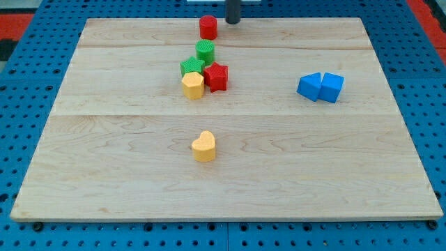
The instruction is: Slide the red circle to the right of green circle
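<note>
Jaws are something this rig lacks, so there is no open or closed state to report; I work with a straight dark rod, and my tip (232, 21) sits at the view's top edge of the table (348, 174), just to the view's right of the red circle (208, 28) and apart from it. That red circle stands near the top edge, above the green circle (205, 51), with a small gap between them. Below the green circle is a tight cluster: a green star-like block (191, 67), a red star-like block (217, 77) and a yellow hexagonal block (193, 86), all touching or nearly so. A yellow heart (203, 146) lies alone lower down, and two blue blocks (320, 87) sit side by side well off to the view's right. I judge this to be the approach step, since the red circle is not yet beside the green one. From its present side, my tip would only push the red circle leftward, which is wrong. The next move calls for bringing the tip round to the circle's top-left, then pushing it down and rightward into the open spot right of the green circle, without clipping the red star.
</note>
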Action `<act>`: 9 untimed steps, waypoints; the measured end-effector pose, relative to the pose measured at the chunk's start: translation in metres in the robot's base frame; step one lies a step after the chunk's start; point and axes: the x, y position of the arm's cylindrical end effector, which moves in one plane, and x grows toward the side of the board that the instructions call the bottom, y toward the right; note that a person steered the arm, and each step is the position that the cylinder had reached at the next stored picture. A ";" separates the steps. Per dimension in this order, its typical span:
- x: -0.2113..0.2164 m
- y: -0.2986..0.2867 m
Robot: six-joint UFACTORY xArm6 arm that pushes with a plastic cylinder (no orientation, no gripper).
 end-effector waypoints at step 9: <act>0.062 0.010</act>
